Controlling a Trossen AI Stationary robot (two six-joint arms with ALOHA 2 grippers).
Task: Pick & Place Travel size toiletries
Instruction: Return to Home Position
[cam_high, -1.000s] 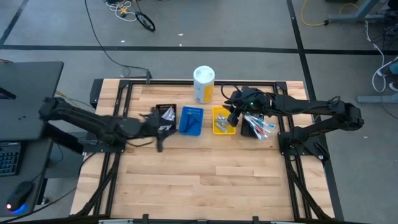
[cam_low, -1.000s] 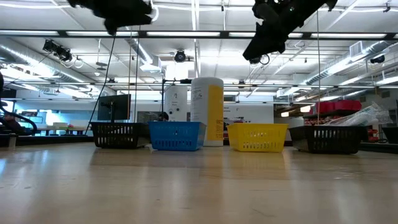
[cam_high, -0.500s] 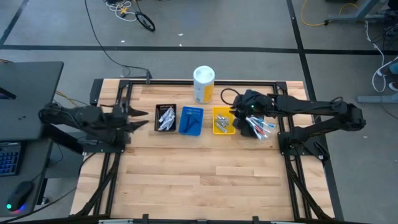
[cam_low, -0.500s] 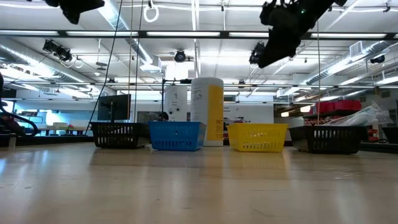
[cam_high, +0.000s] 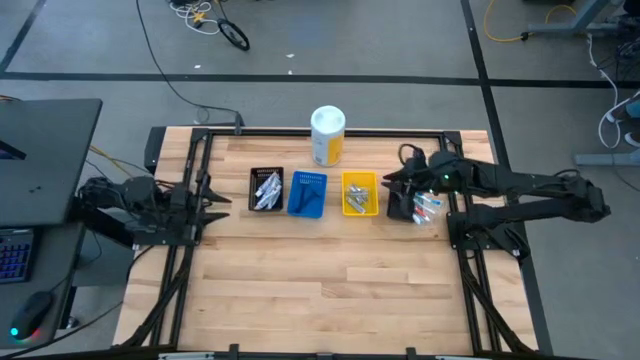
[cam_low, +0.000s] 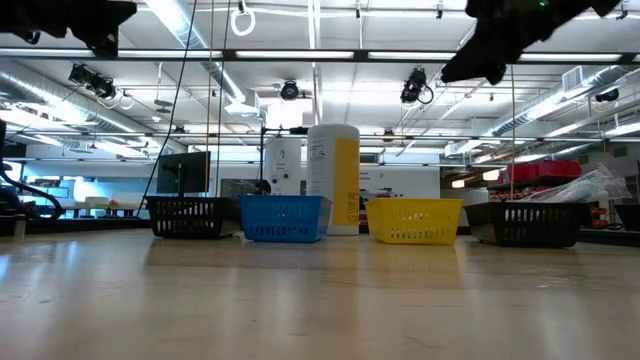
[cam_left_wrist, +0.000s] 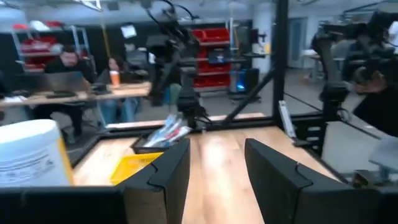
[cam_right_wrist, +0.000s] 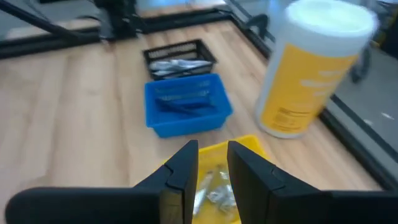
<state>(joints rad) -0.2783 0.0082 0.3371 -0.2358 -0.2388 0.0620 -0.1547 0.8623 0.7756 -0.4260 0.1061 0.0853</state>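
Four small bins stand in a row at the table's far side. The black bin holds silver tubes, the blue bin dark blue razors, the yellow bin silver tubes. The rightmost black bin holds red, blue and teal toothbrushes. My left gripper hangs open at the table's left edge, well clear of the bins, its fingers parted. My right gripper hovers above the gap between the yellow bin and the toothbrush bin, its fingers narrowly open and empty, with the yellow bin below.
A tall white-and-yellow canister stands behind the blue and yellow bins, also seen as the canister in the right wrist view. The near half of the wooden table is bare. A black frame runs along the table's edges. People sit at desks beyond the table.
My left gripper has drawn back from over the left black bin toward the table's left edge. My right gripper has moved from above the yellow bin toward the table's right, to the left side of the toothbrush bin, and has risen a little. The bins have stayed put.
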